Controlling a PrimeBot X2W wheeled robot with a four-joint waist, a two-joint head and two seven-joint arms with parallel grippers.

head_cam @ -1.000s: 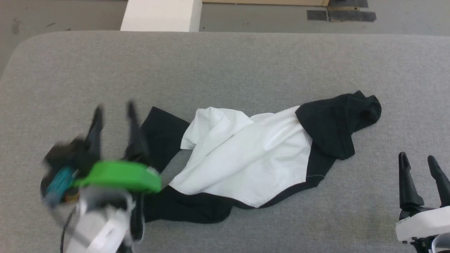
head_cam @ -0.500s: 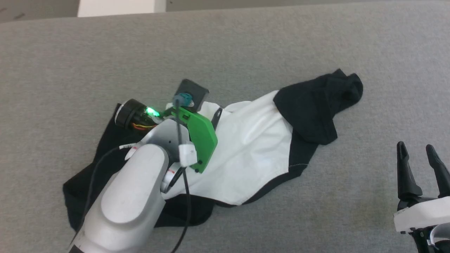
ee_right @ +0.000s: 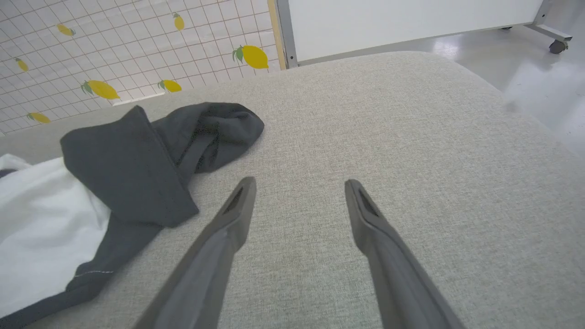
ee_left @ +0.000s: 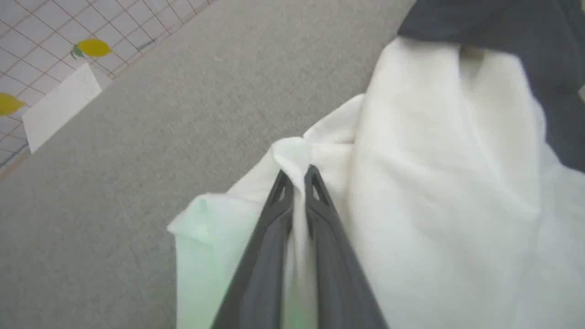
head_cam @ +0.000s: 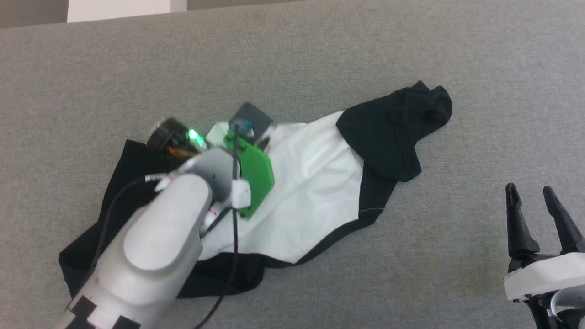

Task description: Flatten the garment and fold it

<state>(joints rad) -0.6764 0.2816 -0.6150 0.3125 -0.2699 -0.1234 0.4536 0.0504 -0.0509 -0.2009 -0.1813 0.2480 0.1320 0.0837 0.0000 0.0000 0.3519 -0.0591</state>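
**Q:** How many items were there?
**A:** One T-shirt (head_cam: 315, 192), crumpled on the grey bench (head_cam: 320, 59), and two hands.
**Q:** What were the hands doing?
**A:** The left hand (ee_left: 299, 178) was clenched on a white fold of the T-shirt. The right hand (head_cam: 529, 188) was spread wide over bare bench, grasping nothing.
**Q:** How was the T-shirt oriented?
**A:** In the head view its long axis ran from lower left to upper right.

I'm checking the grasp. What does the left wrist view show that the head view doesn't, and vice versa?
Left wrist view: the left gripper, fingers shut on a white fold of the garment. Head view: the left arm covering that pinch, the garment crumpled on the grey table, and the right gripper open, apart from it. Both: the white body and a black sleeve.
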